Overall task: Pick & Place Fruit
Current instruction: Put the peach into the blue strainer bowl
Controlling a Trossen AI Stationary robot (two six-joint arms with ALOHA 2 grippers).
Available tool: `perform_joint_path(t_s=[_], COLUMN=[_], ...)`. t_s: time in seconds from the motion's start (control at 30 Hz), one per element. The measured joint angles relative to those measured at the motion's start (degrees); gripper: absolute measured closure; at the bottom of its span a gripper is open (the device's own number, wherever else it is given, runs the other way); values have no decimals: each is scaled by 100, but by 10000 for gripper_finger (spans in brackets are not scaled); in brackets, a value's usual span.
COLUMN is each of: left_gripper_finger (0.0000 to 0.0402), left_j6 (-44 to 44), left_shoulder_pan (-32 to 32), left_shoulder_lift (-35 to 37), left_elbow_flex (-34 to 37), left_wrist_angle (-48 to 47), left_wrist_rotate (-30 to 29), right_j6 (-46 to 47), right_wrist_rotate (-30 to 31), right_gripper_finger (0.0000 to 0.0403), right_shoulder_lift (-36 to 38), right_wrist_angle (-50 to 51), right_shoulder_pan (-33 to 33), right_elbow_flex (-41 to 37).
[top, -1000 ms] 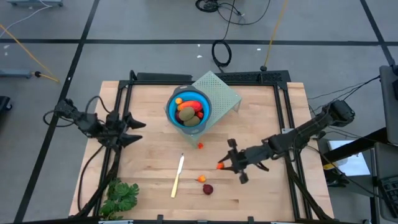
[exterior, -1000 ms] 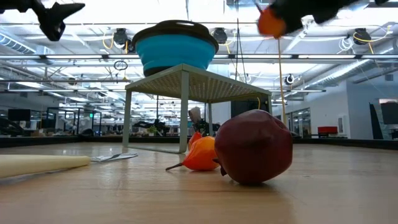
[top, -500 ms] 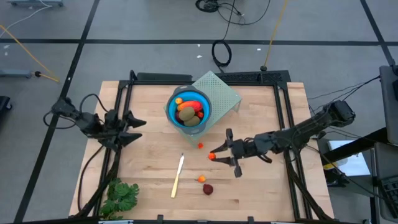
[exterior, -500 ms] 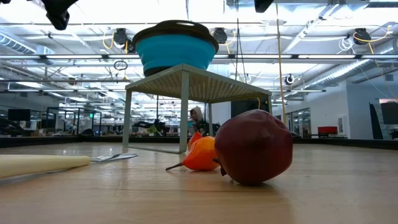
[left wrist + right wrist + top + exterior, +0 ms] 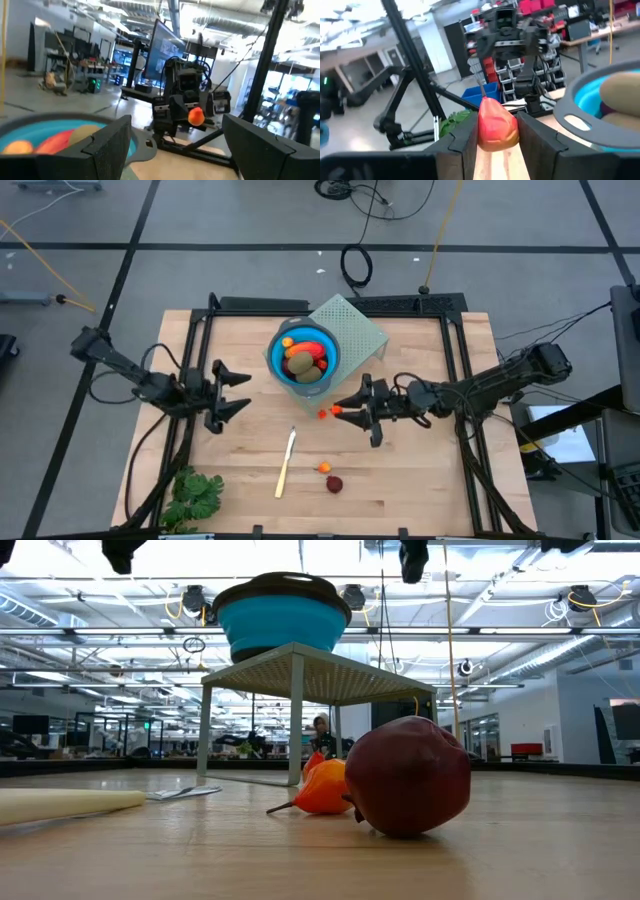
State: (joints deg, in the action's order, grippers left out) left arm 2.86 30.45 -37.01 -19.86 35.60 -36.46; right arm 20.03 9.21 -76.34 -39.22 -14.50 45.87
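Note:
My right gripper [image 5: 343,408] hovers just near of the blue bowl [image 5: 303,358], shut on a small orange-red fruit piece [image 5: 495,125]. The bowl sits on a green perforated stand [image 5: 352,330] and holds several fruit pieces. On the table lie a tiny red bit [image 5: 322,414], an orange bit [image 5: 325,468] and a dark red ball [image 5: 334,483]. My left gripper [image 5: 243,391] is open and holds nothing, left of the bowl. My right gripper pinches the small orange-red piece by its two sides [image 5: 481,131] between its two fingers. The fingers come roughly level from the table's right, pointing left. The piece is lifted clear of the table, its top showing above the fingers.
A pale cream stick [image 5: 286,463] lies near the table's middle front. A leafy green bunch [image 5: 193,495] sits at the near left corner. In the low view the dark red ball [image 5: 408,775] and orange bit [image 5: 325,788] lie in front of the stand [image 5: 310,675].
My right gripper has carried the orange-red piece up and toward the far edge, a little left, toward the bowl, staying shut on it. My left gripper has moved toward the table's right, nearer the bowl.

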Motion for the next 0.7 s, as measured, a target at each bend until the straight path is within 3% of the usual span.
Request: perform_joint_path(t_s=[0.13,0.33,0.53,0.7], left_gripper_finger=[89,89,89,89], left_j6=[-604,-1304,-1992,-2093], left_shoulder_pan=[-6,-5,-12,-96], left_shoulder_lift=[-618,-1535,-2305,-2766], left_elbow_flex=[-75,-766,-1675,-2465], left_wrist_angle=[617,615,518,-80], left_wrist_rotate=[25,-68,-589,-556], right_j6=[698,1350,1399,1395], right_wrist_rotate=[-3,-25,-26,-28], right_gripper_finger=[284,284,284,284], right_shoulder_lift=[0,-1,-2,-2], right_wrist_angle=[-10,-226,-435,-434], right_shoulder_pan=[154,313,345,345], right_elbow_flex=[0,0,2,2])
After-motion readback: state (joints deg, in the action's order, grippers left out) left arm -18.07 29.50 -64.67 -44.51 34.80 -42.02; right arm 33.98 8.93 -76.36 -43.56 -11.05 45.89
